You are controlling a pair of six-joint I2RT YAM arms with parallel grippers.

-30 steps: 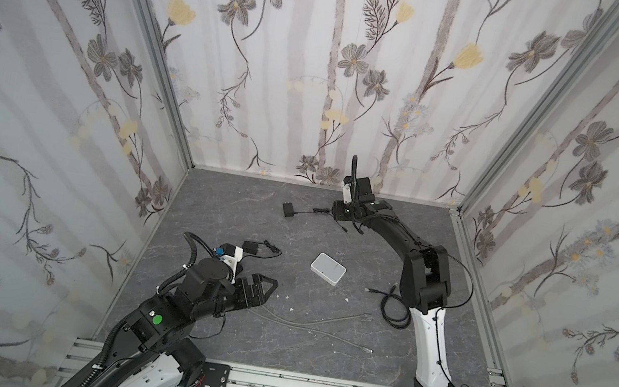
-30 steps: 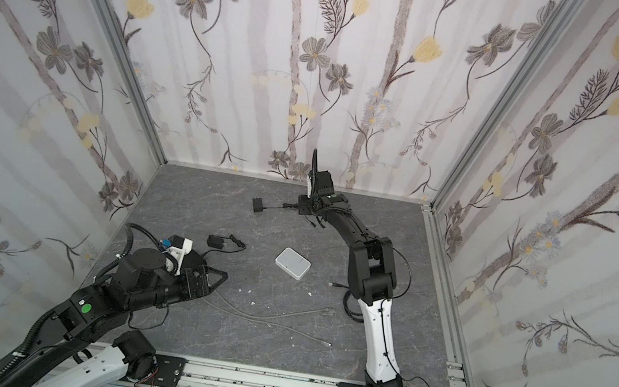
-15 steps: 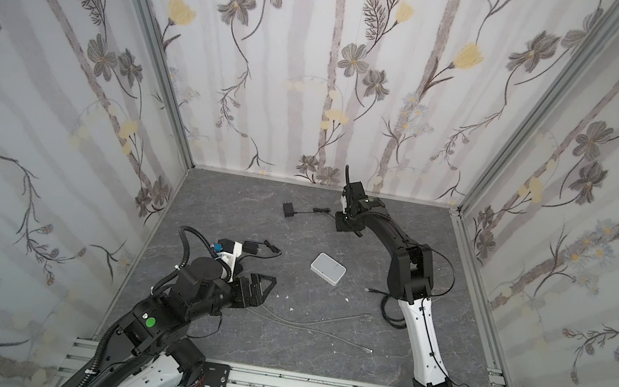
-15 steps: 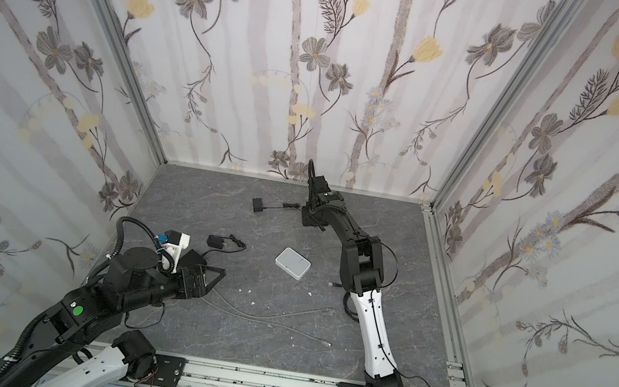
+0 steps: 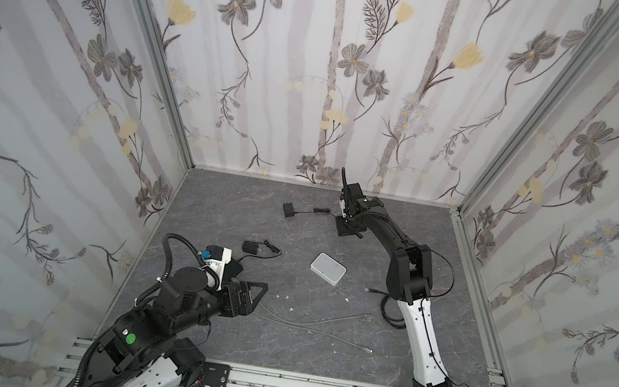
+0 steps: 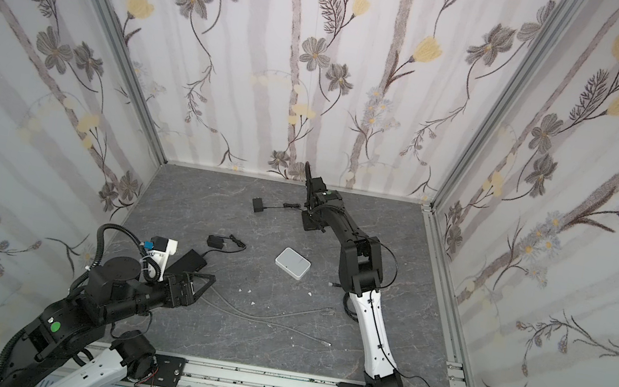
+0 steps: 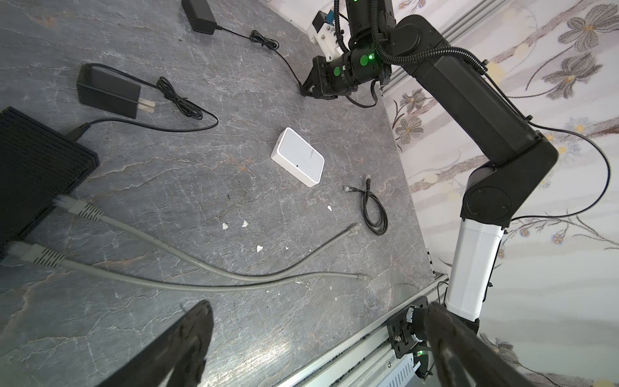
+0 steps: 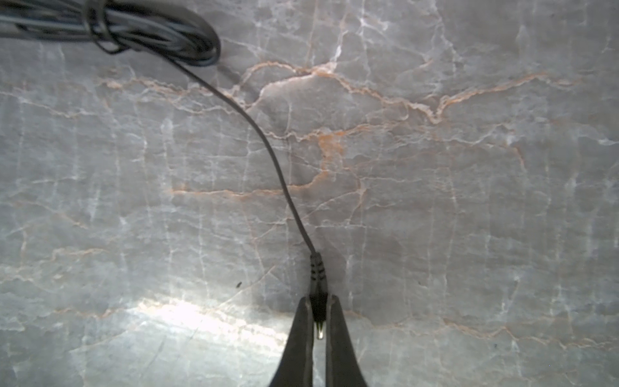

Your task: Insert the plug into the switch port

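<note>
At the far back of the table, my right gripper (image 8: 318, 299) points down, shut on the small black plug (image 8: 317, 278) at the end of a thin black cable (image 8: 268, 144); the plug's metal tip shows between the fingers. Both top views show this gripper (image 5: 341, 218) (image 6: 307, 212) at the cable's end. The small flat white box (image 5: 328, 268) (image 6: 292, 263) (image 7: 298, 156) lies mid-table, well apart from the plug. Its switch port cannot be made out on the thin side face. My left gripper (image 7: 311, 318) (image 5: 258, 289) hovers open and empty over the front left.
The cable runs to a black adapter (image 5: 289, 210). A second adapter (image 5: 250, 247) and a flat black ribbed box (image 7: 33, 167) lie on the left. Two grey network cables (image 5: 321, 322) cross the front. A short black cable (image 7: 373, 211) lies beside the right arm's base link.
My right gripper has dropped to the table at the cable's end and closed on the plug. The left arm has shifted slightly and stayed open.
</note>
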